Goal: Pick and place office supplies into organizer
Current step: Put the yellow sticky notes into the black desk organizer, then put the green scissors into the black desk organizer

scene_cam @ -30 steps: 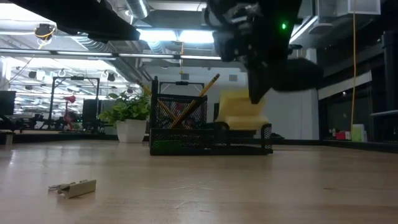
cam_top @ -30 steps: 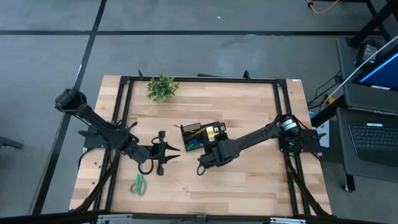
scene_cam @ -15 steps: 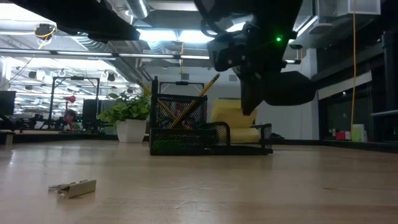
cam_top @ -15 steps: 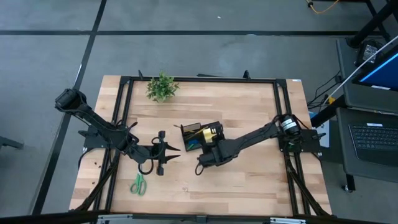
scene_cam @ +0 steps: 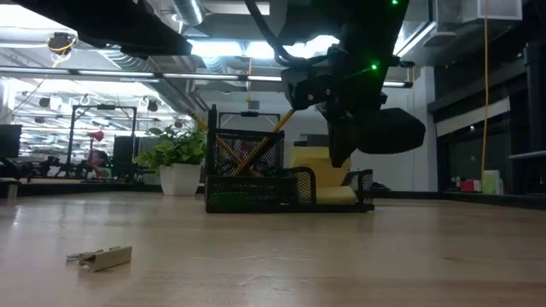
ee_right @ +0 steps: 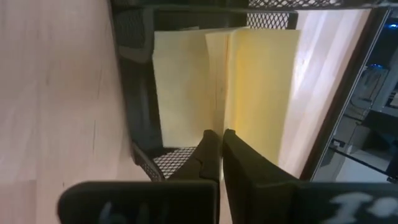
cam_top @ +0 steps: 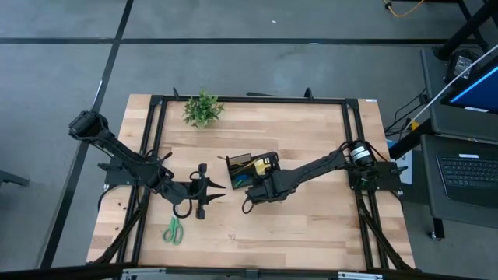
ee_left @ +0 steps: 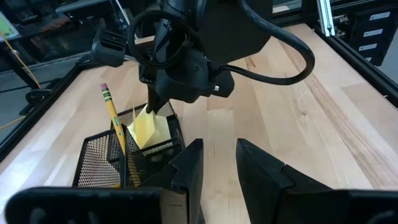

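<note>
Two arms in frame. Right pincer (cam_top: 250, 204) is over the black mesh desk organizer (cam_top: 250, 173) at mid-worktop, fingers pinched shut on the edge of the yellow sticky-note pad (ee_right: 249, 93). Right wrist view shows the pad's sheets fanned apart at the pinched edge, the rest down inside the low mesh tray section. In the low view the pad (scene_cam: 322, 170) leans tilted in that low compartment, beside the taller pen cup, not lying flat.

Left pincer (cam_top: 200, 192) waits just left of the organizer, fingers (ee_left: 186, 171) parted with a gap, nothing between them.

Progress, judged: mostly done. Yellow wooden pencil (ee_left: 112, 121) with pink eraser already stands in the tall section; long axis well off vertical, eraser end up, leaning steeply. A blue item (cam_top: 241, 180) sits inside the organizer, too small to identify. Sticky pad is placed but not released. Left over: green-handled scissors (cam_top: 173, 230) lie on the light wooden worktop (cam_top: 311, 140) near the front-left, well apart from the organizer; long axis runs roughly front-to-back with a slight slant, handles toward the front edge, blades pointing toward the left pincer. Low view also shows a small flat metallic piece (scene_cam: 102, 256) on the worktop; cannot tell what it is.

Small green leafy plant (cam_top: 202, 108) at the back, not part of the job.
</note>
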You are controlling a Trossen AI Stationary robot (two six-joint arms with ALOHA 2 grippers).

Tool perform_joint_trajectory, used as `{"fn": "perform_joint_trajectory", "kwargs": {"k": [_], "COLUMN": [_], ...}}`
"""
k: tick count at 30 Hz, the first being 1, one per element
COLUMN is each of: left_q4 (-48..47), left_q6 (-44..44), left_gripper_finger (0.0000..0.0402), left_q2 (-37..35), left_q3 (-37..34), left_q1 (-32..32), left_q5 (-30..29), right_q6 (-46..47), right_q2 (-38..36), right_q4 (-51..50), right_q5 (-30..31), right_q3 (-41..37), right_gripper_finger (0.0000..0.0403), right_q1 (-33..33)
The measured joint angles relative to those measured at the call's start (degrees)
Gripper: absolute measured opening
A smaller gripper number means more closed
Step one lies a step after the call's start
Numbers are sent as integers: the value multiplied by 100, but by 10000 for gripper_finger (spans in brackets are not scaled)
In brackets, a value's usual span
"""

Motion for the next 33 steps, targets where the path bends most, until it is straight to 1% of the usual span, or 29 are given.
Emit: {"fn": "perform_joint_trajectory", "kwargs": {"k": [4, 6, 10, 12, 16, 21, 27, 33], "left_q4": [0, 0, -1, 0, 0, 0, 0, 0], "left_q6": [-4, -2, -4, -7, -13, -13, -15, -18], "left_gripper_finger": [90, 90, 90, 90, 90, 90, 90, 90], "left_q2": [0, 0, 0, 0, 0, 0, 0, 0], "left_q3": [0, 0, 0, 0, 0, 0, 0, 0], "left_q1": [0, 0, 0, 0, 0, 0, 0, 0], "left_q5": [0, 0, 2, 2, 2, 2, 2, 2], "right_q6": [-9, -11, -6, -2, -2, -6, -9, 128], "right_q2": [0, 0, 0, 0, 0, 0, 0, 0], "right_q4": [-5, -7, -10, -24, -34, -63, -129, -596], "right_q5": [-2, -123, -585, -665, -670, -522, -479, -478], "right_q3": [0, 0, 0, 0, 0, 22, 372, 686], "right_gripper_finger": [6, 10, 35, 47, 61, 64, 66, 66], "right_q1": [-2, -27, -96, -118, -131, -129, -129, -120]}}
